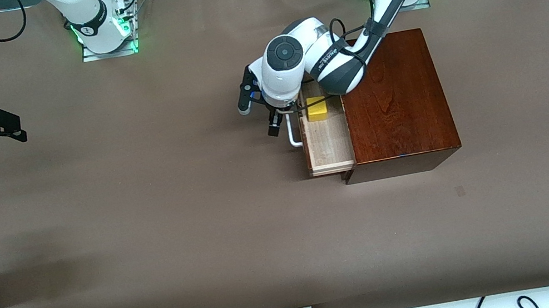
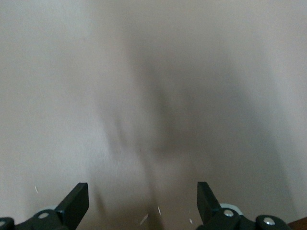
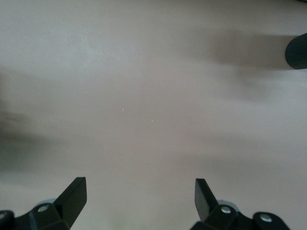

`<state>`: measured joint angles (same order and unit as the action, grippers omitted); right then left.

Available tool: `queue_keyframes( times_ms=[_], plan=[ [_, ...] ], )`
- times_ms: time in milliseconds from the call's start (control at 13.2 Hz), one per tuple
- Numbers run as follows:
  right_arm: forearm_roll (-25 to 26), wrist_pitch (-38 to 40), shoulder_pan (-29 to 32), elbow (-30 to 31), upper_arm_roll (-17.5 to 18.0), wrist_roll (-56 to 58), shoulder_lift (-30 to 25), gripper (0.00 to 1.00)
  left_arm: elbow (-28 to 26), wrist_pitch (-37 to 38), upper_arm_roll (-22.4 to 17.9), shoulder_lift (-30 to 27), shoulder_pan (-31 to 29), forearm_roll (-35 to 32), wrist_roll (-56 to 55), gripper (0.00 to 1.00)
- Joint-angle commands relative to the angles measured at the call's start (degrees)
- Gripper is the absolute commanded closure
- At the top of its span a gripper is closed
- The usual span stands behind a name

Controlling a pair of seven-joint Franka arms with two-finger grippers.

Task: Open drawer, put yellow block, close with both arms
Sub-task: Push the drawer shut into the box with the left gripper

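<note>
Yellow block (image 1: 317, 108) lies in the drawer (image 1: 329, 144) beside the left gripper (image 1: 283, 114).

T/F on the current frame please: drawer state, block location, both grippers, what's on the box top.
1. The drawer is pulled out of the wooden box. True.
2. The yellow block lies on the table in front of the drawer. False: it sits inside the drawer tray.
3. The left gripper holds the block. False: its fingers are open with only bare table between them.
4. The right gripper is open and empty, over bare table at the right arm's end. True.
5. A second block rests on top of the box. False: only the left arm reaches over it.
</note>
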<state>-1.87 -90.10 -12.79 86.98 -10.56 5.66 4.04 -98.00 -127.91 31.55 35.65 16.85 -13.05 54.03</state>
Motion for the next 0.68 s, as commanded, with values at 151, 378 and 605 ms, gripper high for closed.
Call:
queue_keyframes(
  times_ms=[151, 378, 605],
  plan=[
    [-0.15, -0.96, 1.1, 0.65, 1.15, -0.22, -0.88, 0.0, -0.79, 7.75, -0.35, -2.6, -4.19, -3.21, 1.34, 0.0],
    [-0.15, -0.78, 1.1, 0.65, 1.15, -0.22, -0.88, 0.0, -0.79, 10.3, -0.35, -3.31, -6.04, -3.21, 1.52, 0.0],
    [-0.15, -0.96, 1.1, 0.65, 1.15, -0.22, -0.88, 0.0, -0.79, 10.4, -0.43, -3.31, -7.36, -3.21, 1.52, 0.0]
  ],
)
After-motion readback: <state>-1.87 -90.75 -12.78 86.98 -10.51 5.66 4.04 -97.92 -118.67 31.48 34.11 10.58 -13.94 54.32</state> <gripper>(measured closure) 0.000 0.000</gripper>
